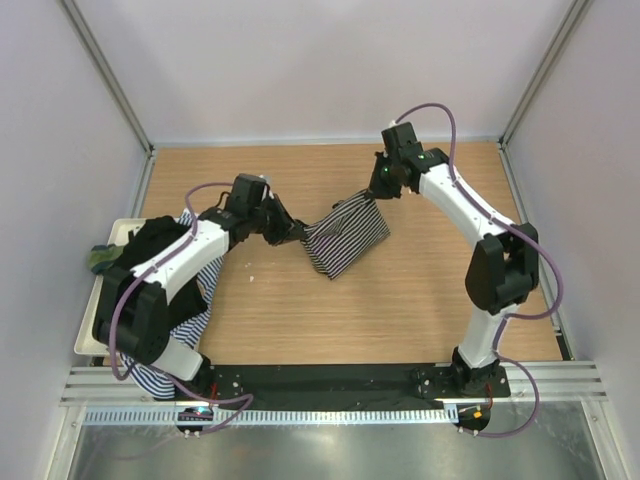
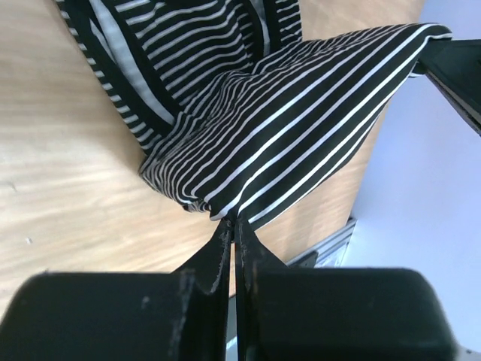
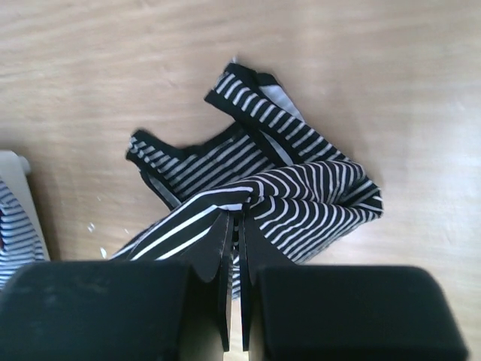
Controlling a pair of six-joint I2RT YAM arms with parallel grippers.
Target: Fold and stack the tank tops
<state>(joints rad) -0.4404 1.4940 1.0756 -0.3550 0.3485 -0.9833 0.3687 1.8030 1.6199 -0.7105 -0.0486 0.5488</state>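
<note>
I have the black-and-white striped tank top point(image 1: 345, 240) strung between both arms near the middle of the worktop point(image 1: 400, 310). The left jaws are pressed together on a thin pinch of its left edge, and the right jaws are pinching its far right corner. The lower part sags and touches the wood. My main worry is how little cloth each pinch holds. If I pull the arms any further apart, the fabric could slide out of one side and the top would drop in a heap. The right wrist view shows the shoulder straps crumpled and partly tucked under the body. If I lay it down as it hangs, I'd expect a crooked fold with a strap trapped inside. The other risk is on the left, where my left arm reaches out over the white tray point(image 1: 88, 335) and the heap on it: a black top point(image 1: 150, 240), a green one point(image 1: 100, 260) and a blue-and-white striped one point(image 1: 195, 295). A careless swing of that elbow or its cable could drag those off the tray.
</note>
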